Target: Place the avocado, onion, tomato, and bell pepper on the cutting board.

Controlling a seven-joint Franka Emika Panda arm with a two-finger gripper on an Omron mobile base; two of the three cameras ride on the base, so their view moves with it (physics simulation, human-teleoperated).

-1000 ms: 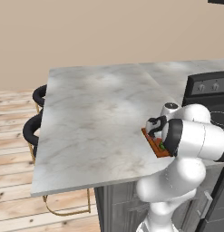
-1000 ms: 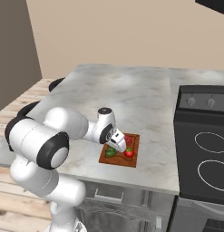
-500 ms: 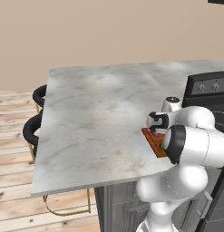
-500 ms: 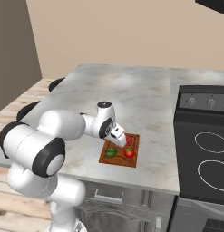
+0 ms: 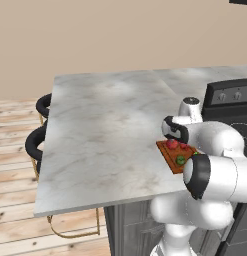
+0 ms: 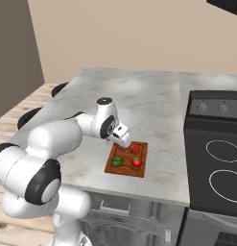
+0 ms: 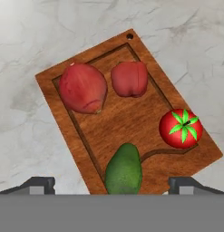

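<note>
The reddish-brown cutting board point(image 7: 86, 136) lies near the counter's front edge, beside the stove. On it rest the dark green avocado point(image 7: 124, 170), a red onion point(image 7: 82, 88), a red bell pepper point(image 7: 129, 79) and a tomato point(image 7: 180, 128) with a green stem. My gripper point(image 7: 113, 185) hovers open above the board's avocado end, fingertips point(image 7: 38, 183) wide apart and holding nothing. From the right base view the gripper point(image 6: 124, 141) hangs over the board point(image 6: 139, 170), with the avocado point(image 6: 117, 161) and tomato point(image 6: 136, 162) in front. In the left base view my arm hides part of the board point(image 5: 167, 155).
A black stove point(image 6: 216, 158) with round burners stands right of the board. The marble counter point(image 5: 105, 125) stretches left and back. Black bar stools point(image 5: 37, 145) sit beyond its left edge over a wood floor.
The hand has lifted a little above the board and the arm has shifted its pose. The produce on the board has not moved.
</note>
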